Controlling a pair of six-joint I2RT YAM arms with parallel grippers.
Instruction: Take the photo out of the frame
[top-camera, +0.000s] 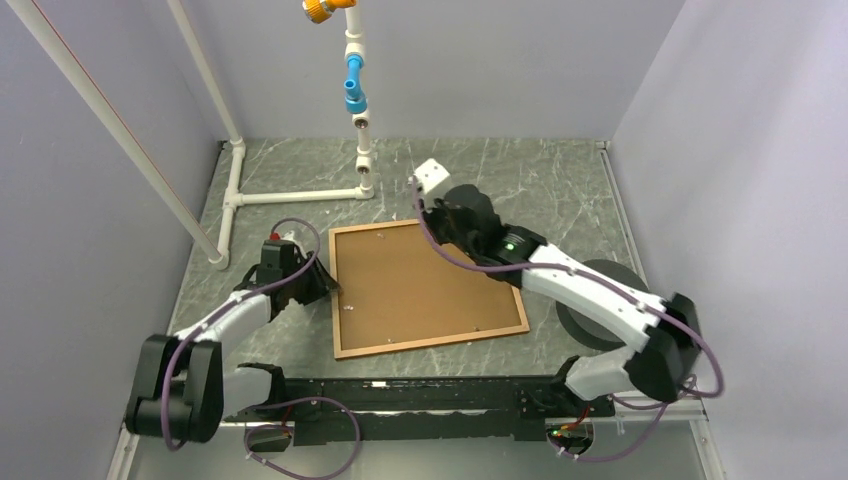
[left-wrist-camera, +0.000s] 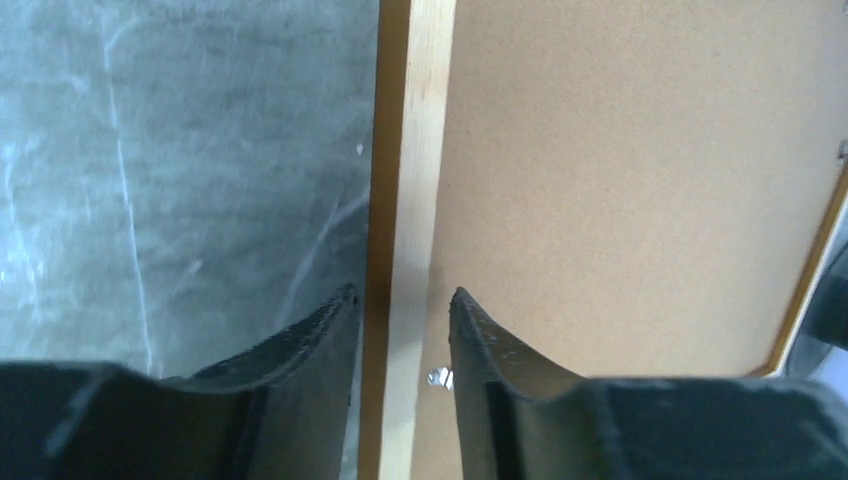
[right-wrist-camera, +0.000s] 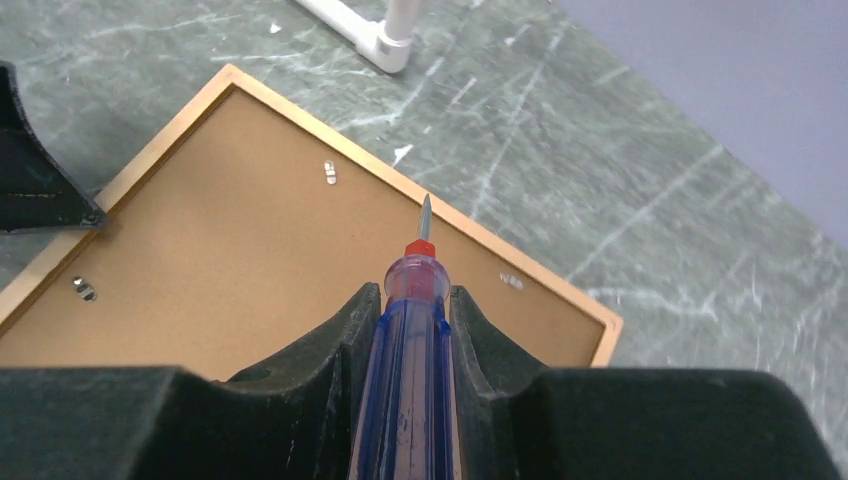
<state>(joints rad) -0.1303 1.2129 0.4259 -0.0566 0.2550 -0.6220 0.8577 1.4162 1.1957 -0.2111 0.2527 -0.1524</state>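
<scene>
The frame (top-camera: 432, 340) lies face down in the middle of the table, its brown backing board (top-camera: 415, 285) up. The photo is hidden under the board. My left gripper (top-camera: 328, 285) straddles the frame's left rail (left-wrist-camera: 415, 200), one finger outside on the table, the other on the board side, open around the rail. My right gripper (top-camera: 437, 212) is shut on a blue-handled screwdriver (right-wrist-camera: 410, 360). It hovers over the frame's far right part, with the tip (right-wrist-camera: 426, 205) pointing at the far rail. Small metal clips (right-wrist-camera: 330, 172) sit along the board's edges.
A white pipe structure (top-camera: 290, 196) stands at the far left, its upright carrying blue and orange fittings (top-camera: 355, 90). A dark round disc (top-camera: 600, 300) lies right of the frame under my right arm. Grey walls close in on three sides.
</scene>
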